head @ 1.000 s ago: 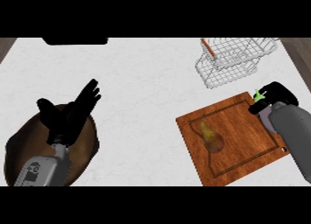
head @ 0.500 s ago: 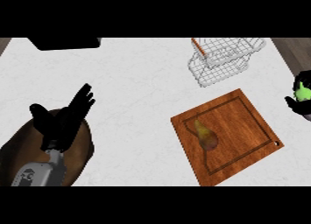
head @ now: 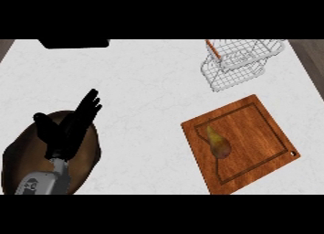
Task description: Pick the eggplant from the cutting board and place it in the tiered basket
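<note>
- You had no eggplant in view: it lay nowhere on the cutting board [head: 258, 137], so neither its long axis nor its bearing from any fingers could be told.
- Your right hand was out of the picture too; whether it held anything could not be told.
- Your left hand [head: 66, 132] rested over a brown oval dish [head: 23, 155] at the counter's [head: 144, 91] near left, fingers straight and spread, holding nothing.
- The tiered basket [head: 238, 66] stood near the counter's far right corner, just beyond the board's far edge and well apart from that hand, so the right arm was likely the nearer one.
- You could count one board, one basket, one hand, one yellow-brown pear-shaped piece [head: 218, 145] on the board, and one dark object [head: 75, 43] at the far edge.
</note>
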You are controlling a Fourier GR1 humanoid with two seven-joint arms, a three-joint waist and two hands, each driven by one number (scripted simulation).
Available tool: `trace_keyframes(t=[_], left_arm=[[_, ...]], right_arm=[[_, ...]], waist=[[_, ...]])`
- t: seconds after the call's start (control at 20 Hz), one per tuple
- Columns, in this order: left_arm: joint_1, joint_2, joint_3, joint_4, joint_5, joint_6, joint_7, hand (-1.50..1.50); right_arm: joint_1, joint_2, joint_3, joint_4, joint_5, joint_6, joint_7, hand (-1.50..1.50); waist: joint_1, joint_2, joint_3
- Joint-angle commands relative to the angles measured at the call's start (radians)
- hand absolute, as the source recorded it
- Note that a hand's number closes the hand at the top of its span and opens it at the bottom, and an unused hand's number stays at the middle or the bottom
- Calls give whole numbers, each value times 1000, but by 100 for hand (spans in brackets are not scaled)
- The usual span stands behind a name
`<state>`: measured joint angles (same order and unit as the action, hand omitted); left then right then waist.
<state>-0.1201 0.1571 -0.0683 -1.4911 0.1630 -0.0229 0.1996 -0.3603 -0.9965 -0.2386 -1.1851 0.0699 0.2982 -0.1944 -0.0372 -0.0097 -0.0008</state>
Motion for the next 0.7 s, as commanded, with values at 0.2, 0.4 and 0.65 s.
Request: trace_keyframes(t=[0.2,0.4,0.65], left_arm=[[-55,-34,-21,18,-26,0,31,0],[-37,-8,22,2,6,-29,37,0],[-143,-71,-31,54,-46,11,54,0]], right_arm=[[-47,-64,-121,-140,-61,58,126,150],[-79,-50,-83,-257,-71,97,250,150],[-387,-8,87,-46,42,61,334,150]], waist=[[36,9,0],[36,8,0],[62,16,0]])
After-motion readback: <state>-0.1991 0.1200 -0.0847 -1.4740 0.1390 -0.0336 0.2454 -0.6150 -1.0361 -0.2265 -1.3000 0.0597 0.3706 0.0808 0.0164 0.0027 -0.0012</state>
